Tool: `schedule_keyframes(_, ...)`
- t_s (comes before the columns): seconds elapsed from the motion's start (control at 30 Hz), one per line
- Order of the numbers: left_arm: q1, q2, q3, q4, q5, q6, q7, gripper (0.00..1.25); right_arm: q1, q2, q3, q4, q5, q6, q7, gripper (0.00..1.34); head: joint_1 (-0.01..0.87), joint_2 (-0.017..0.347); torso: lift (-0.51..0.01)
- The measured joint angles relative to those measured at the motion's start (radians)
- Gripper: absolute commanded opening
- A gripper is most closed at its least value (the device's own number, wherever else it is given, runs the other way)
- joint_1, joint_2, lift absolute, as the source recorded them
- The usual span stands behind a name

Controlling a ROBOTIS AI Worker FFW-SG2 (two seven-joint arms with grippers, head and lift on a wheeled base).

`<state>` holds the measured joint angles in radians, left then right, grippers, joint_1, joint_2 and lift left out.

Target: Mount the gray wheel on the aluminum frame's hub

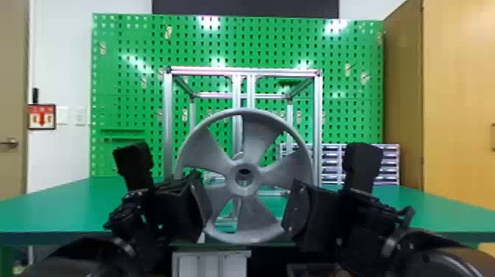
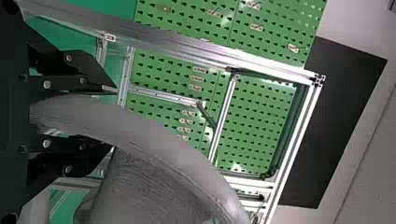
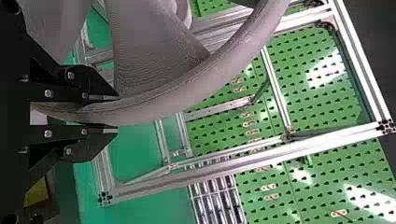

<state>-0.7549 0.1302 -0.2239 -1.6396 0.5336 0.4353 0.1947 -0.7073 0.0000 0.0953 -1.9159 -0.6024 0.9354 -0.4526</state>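
The gray wheel [image 1: 254,221] is held upright between both arms, its hub bore facing the head camera, in front of the aluminum frame [image 1: 168,121]. My left gripper [image 1: 206,210] is at the wheel's lower left rim and my right gripper [image 1: 289,210] at its lower right rim. In the left wrist view, the left gripper [image 2: 112,116] is shut on the rim of the wheel [image 2: 173,154]. The right wrist view has the right gripper [image 3: 116,114] shut on the rim of the wheel [image 3: 154,102], a finger on either side. The wheel hides the frame's hub in the head view.
The frame stands on the green table [image 1: 73,206], with a green pegboard [image 1: 125,95] behind it. A drawer organizer [image 1: 386,162] stands at the back right. A wooden cabinet [image 1: 456,110] is at the far right. Below the wheel is a pale box-like object [image 1: 210,263].
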Motion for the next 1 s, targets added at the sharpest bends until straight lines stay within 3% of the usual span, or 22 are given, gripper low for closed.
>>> schedule_keyframes(1.0, -0.098, -0.017, -0.028, 0.131, -0.052, -0.021, -0.005, 0.40, -0.093, 0.000, -0.010, 0.118, 0.006, 0.008, 0.000, 0.18, -0.005, 0.006, -0.499)
